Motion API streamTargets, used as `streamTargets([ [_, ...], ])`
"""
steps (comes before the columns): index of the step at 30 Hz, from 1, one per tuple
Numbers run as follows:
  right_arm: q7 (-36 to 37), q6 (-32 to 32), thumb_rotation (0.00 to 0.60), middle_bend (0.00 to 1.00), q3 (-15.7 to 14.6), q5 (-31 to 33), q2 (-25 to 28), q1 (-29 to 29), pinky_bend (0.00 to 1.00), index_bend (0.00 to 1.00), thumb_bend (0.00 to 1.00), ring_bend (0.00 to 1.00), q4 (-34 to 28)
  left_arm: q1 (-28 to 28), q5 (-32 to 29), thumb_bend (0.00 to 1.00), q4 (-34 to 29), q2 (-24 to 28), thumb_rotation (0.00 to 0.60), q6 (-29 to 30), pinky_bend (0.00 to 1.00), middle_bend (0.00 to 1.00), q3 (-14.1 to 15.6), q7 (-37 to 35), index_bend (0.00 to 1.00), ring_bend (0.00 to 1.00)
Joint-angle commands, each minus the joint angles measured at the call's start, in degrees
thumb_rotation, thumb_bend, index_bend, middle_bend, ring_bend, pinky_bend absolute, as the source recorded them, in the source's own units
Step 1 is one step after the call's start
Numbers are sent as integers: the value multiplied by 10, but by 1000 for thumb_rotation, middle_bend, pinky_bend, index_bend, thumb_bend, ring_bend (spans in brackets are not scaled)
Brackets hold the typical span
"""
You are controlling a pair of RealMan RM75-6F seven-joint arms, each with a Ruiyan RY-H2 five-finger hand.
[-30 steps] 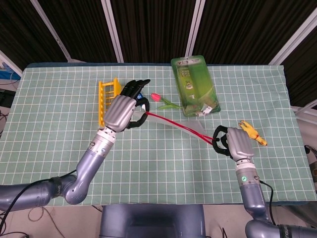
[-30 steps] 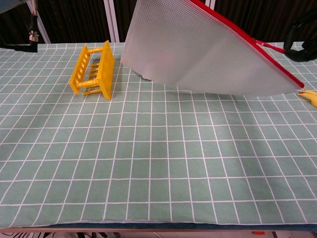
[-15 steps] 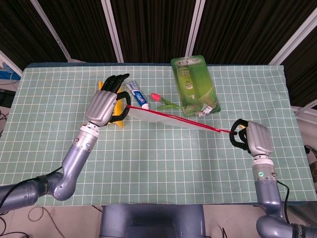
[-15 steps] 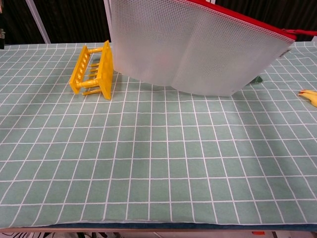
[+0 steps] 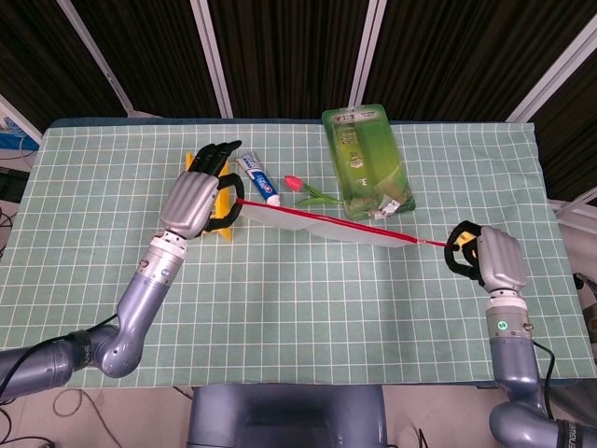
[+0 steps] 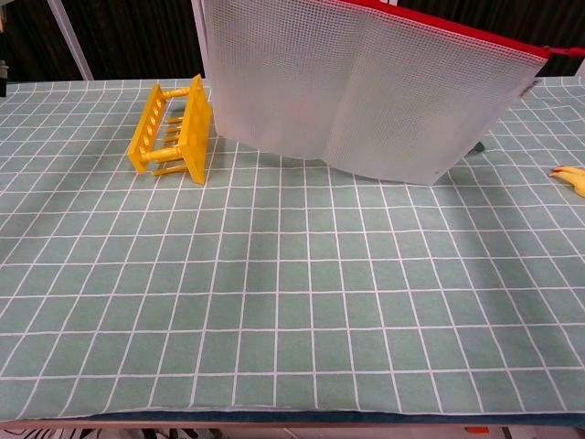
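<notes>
The left robot hand (image 5: 198, 199) grips one end of the mesh zipper pouch (image 6: 356, 91) by its red-edged top, toward the far left of the surface (image 5: 280, 308). The right robot hand (image 5: 490, 259) is curled around the red zipper pull (image 5: 431, 245) near the right edge, with its fingers closed on that strip. The pouch hangs between the two hands, clear of the surface. In the chest view its white mesh body drapes downward from the taut red edge and its lower corner is near the cloth. Judgement: holding both ends keeps the zipper line stretched straight, so the slider can travel without the fabric bunching.

A yellow toy rack (image 6: 174, 128) lies on its side just beside the left robot hand, toward the far left. A toothpaste tube (image 5: 256, 178) lies just behind the pouch's left end. A pink tulip (image 5: 308, 189) rests next to it, near the middle of the far edge. A green blister pack (image 5: 366, 161) sits at an angle toward the far right. A small yellow item (image 6: 571, 177) shows at the right edge in the chest view, and in the head view the right robot hand hides most of it. These items are apart from the pouch, not inside it as far as can be told.
</notes>
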Motion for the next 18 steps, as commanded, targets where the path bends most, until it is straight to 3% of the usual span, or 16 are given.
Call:
streamTargets([
  [1, -1, 0, 600, 1000, 0, 0, 0, 0, 1000, 687, 669, 1000, 0, 1, -1, 416, 0, -1, 600, 0, 0, 50, 1, 0, 549, 0],
  [4, -3, 0, 600, 993, 0, -3, 0, 1, 997, 687, 665, 988, -1, 1, -2, 370, -1, -1, 600, -1, 0, 40, 2, 0, 512, 0],
  [6, -5, 2, 600, 943, 0, -6, -1, 0, 965, 650, 612, 936, -1, 3, -3, 284, -3, -1, 600, -2, 0, 20, 4, 1, 457, 0],
  [9, -10, 5, 600, 739, -3, -12, 0, 0, 809, 464, 458, 768, -1, 5, -4, 176, -7, 2, 600, -4, 0, 2, 7, 1, 368, 0],
  [12, -17, 6, 600, 480, -6, -13, 2, -2, 582, 248, 336, 530, -4, 10, -3, 103, -16, 7, 600, -5, 0, 0, 11, -2, 278, 0],
  [15, -19, 8, 600, 337, -6, -11, 7, -4, 460, 121, 288, 372, -8, 18, 1, 96, -26, 16, 600, -4, 0, 0, 17, -4, 250, 0],
  [18, -17, 10, 600, 260, -7, -12, 13, -9, 405, 80, 267, 287, -11, 30, 9, 96, -39, 28, 600, 1, 0, 0, 26, -7, 237, 0],
])
